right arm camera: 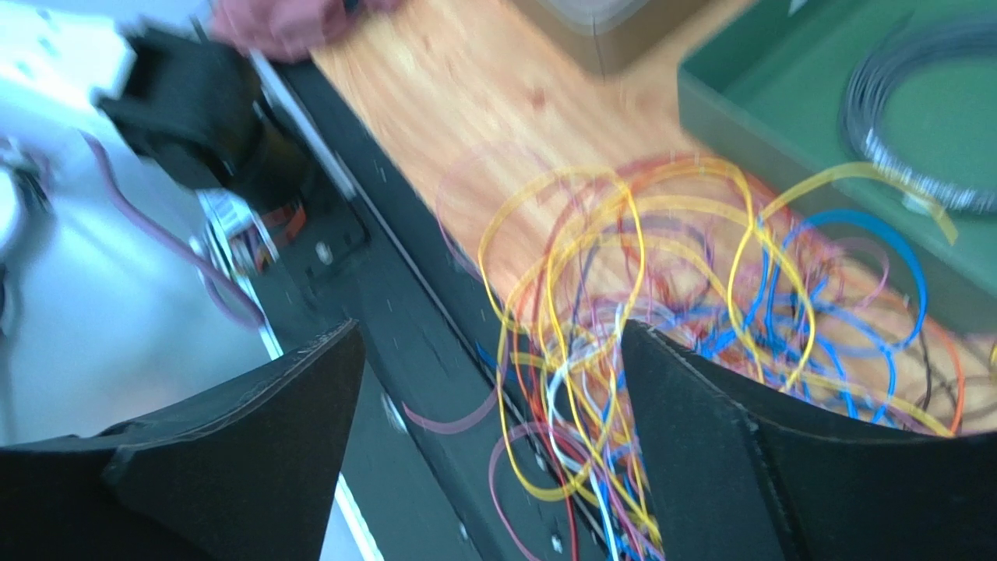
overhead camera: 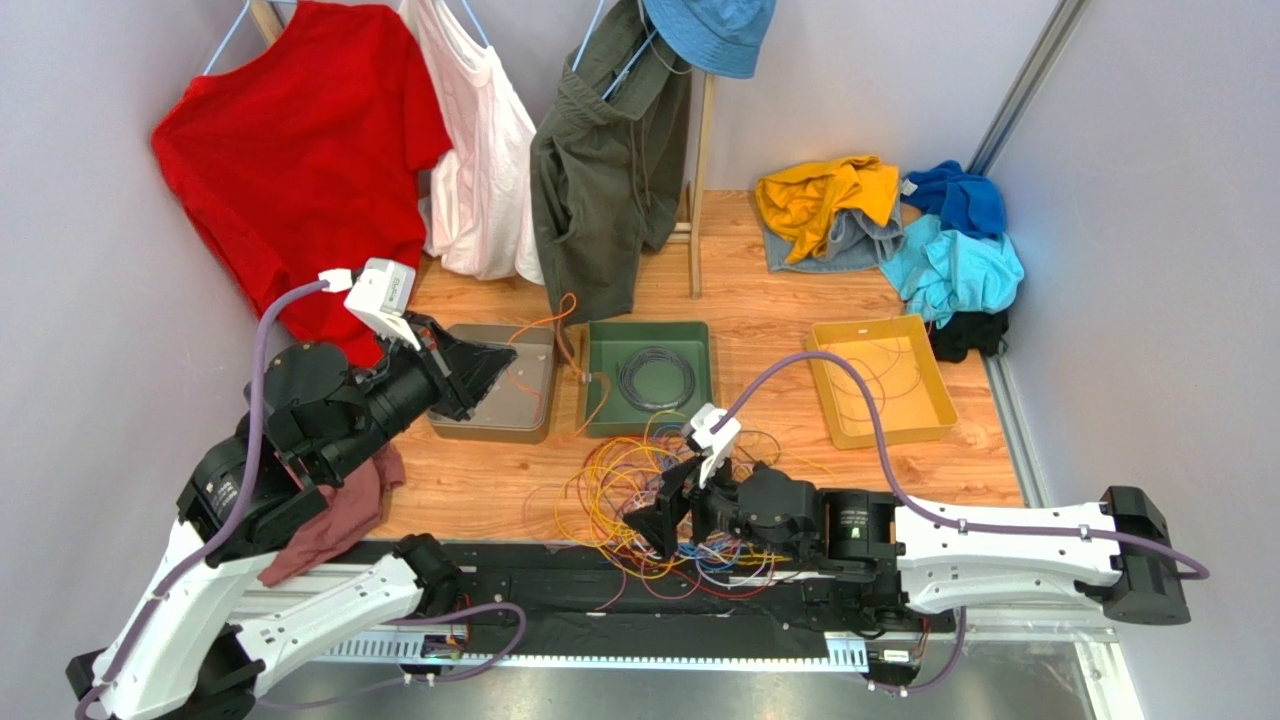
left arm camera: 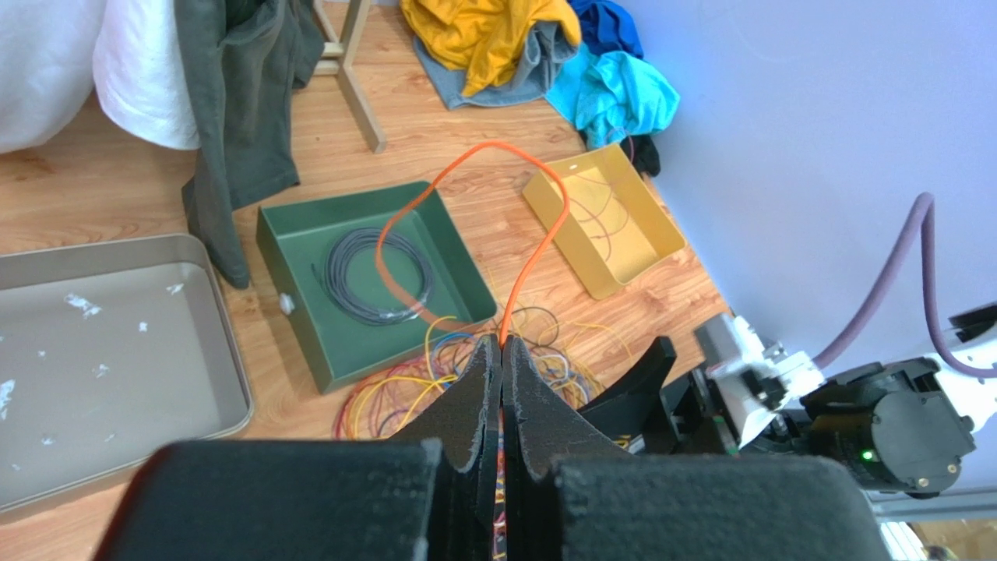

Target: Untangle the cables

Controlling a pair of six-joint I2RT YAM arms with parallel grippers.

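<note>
A tangle of cables (overhead camera: 616,483) in yellow, orange, blue, purple, red and white lies on the wooden table and spills over the black front rail. My left gripper (overhead camera: 496,368) is raised over the grey tray and shut on an orange cable (left arm camera: 550,187). The cable arcs from the jaws (left arm camera: 501,345) out over the green tray and back down into the tangle (left arm camera: 433,380). My right gripper (overhead camera: 672,518) is open and empty, low over the near side of the tangle. In the right wrist view (right arm camera: 492,333), strands of the tangle (right arm camera: 655,281) lie between and beneath its fingers.
A grey tray (overhead camera: 496,417) sits at left. A green tray (overhead camera: 601,402) holds a dark coiled cable (overhead camera: 657,375). A yellow tray (overhead camera: 879,428) holds thin purple wires. Clothes hang at the back, a clothes pile (overhead camera: 902,218) lies back right, and a maroon cloth (overhead camera: 338,518) lies near left.
</note>
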